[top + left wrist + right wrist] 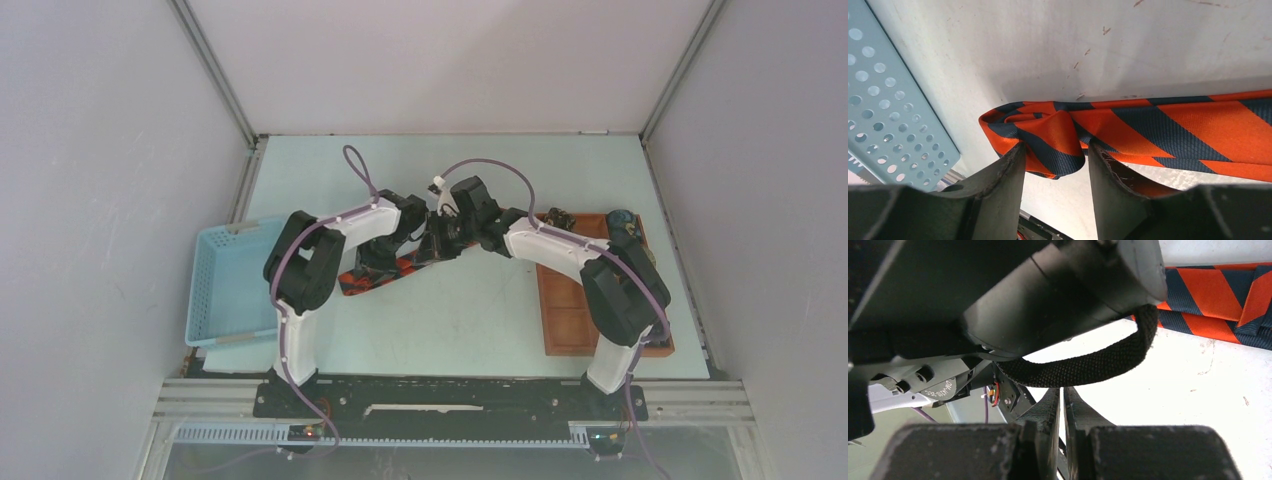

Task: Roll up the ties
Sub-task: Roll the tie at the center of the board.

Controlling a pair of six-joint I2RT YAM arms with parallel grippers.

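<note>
One Soft Tie, Its Folded End Between My Left Fingers

I saw the striped tie (1158,125) lying flat on the table (1098,40), right under my left gripper (1055,165). Its end was folded over into a small bump, and that bump sat between the two fingers. The fingers stood apart, with a thin gap on one side of the bump. So I judged that this hand was let go and not squeezing. The blue basket (888,100) was just beside that hand. My right gripper (1063,400) was pressed closed with nothing in it, and the tie ran past just ahead of its tips.

I thought the tie would be light, thin and floppy. It looked smooth, so it could slip, and a fold could fall open. I judged the best place to grab was the folded end, pinching both layers together, with the other hand pressing the long part flat.

Some things I could not see well. From above, both arms covered the spot where the hands met. A big dark arm part (1023,290) and a black woven strap (1088,365) blocked much of the right wrist view. The tie's other end was cut off. Beyond my right hand I saw small dark things at the far end of the brown tray (575,300), too small to name.
</note>
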